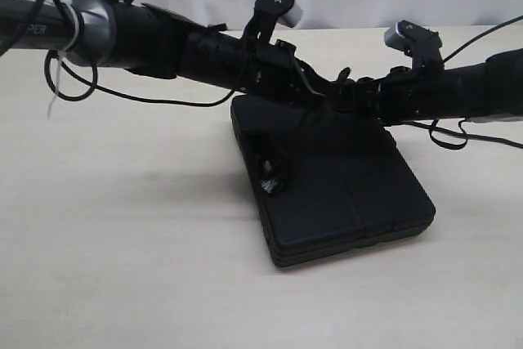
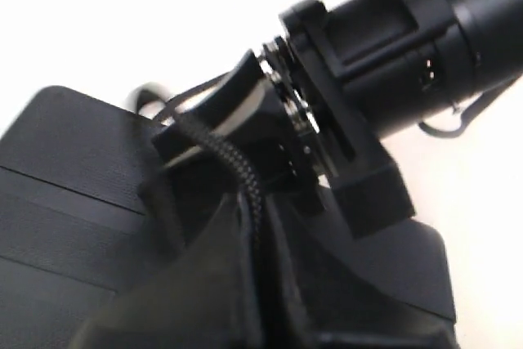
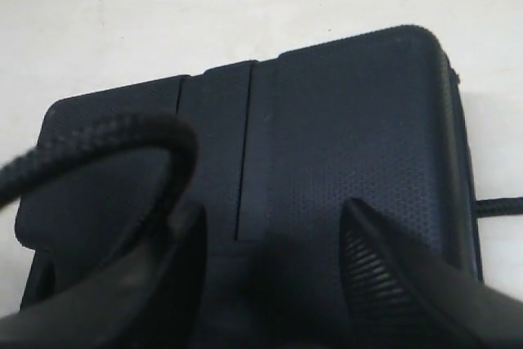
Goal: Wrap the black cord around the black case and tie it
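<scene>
The two fingers (image 2: pixel 208 284) of the left gripper (image 2: pixel 252 230) are being pressed together on the black cord (image 2: pixel 222 153). One braided strand is being pinched between them and is being led away from the tips above the black case (image 2: pixel 65 194).

The two fingers (image 3: pixel 384 275) of the right gripper (image 3: pixel 274 226) are being held wide apart, and nothing is being clamped between them. A curve of the cord is being draped down against one of these fingers, over the textured top of the case. Whether the cord is being pressed there cannot be told.

In the exterior view, two arms are being reached in, one from each side. Their two grippers are being brought close together above the far edge of the case. One case is being shown, lying flat on the pale table (image 1: pixel 122 275) near the middle of the view. One cord is being counted, and its single knotted lump (image 1: pixel 270 179) is being rested at the case's left edge.
</scene>
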